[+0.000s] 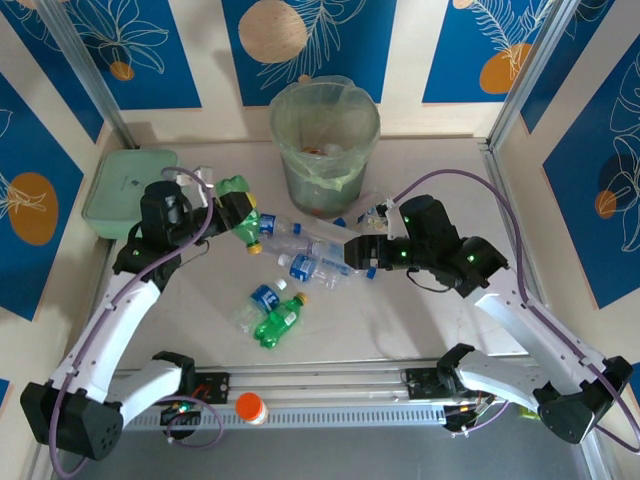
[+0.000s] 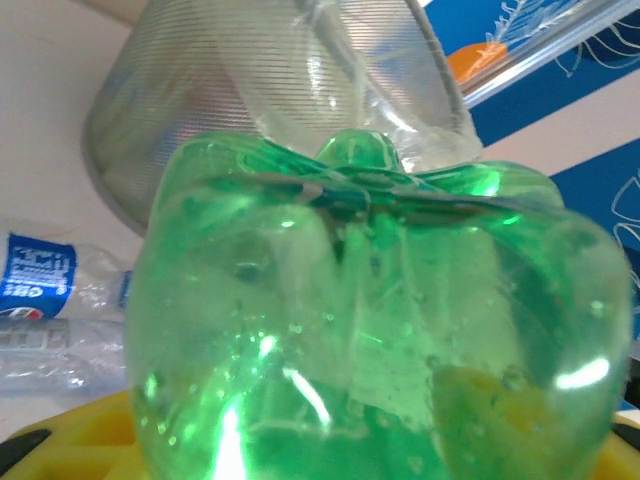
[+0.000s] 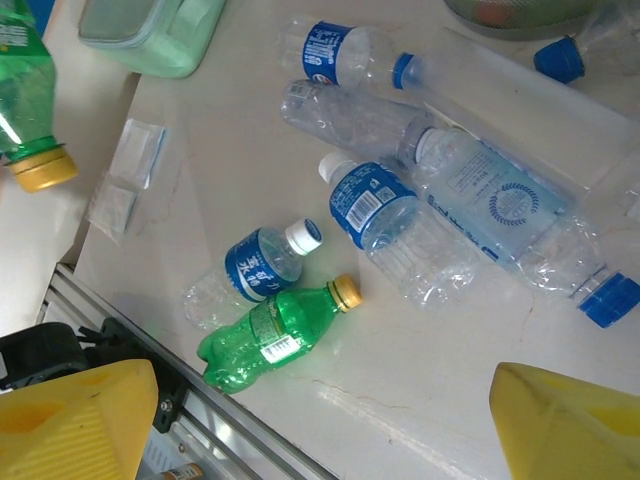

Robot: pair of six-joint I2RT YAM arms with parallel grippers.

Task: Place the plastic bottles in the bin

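Observation:
My left gripper is shut on a green bottle with a yellow cap, held above the table left of the bin. In the left wrist view the bin rises just behind the bottle's base. Between the arms several clear bottles with blue labels lie in a heap. A second green bottle and a small blue-labelled one lie nearer the front. My right gripper hangs open over the right end of the heap, its yellow fingers wide apart with nothing between them.
A flat mint-green lidded box sits at the back left. An orange-capped jar rests on the front rail. Small clear packets lie near the box. Walls close off the back and both sides.

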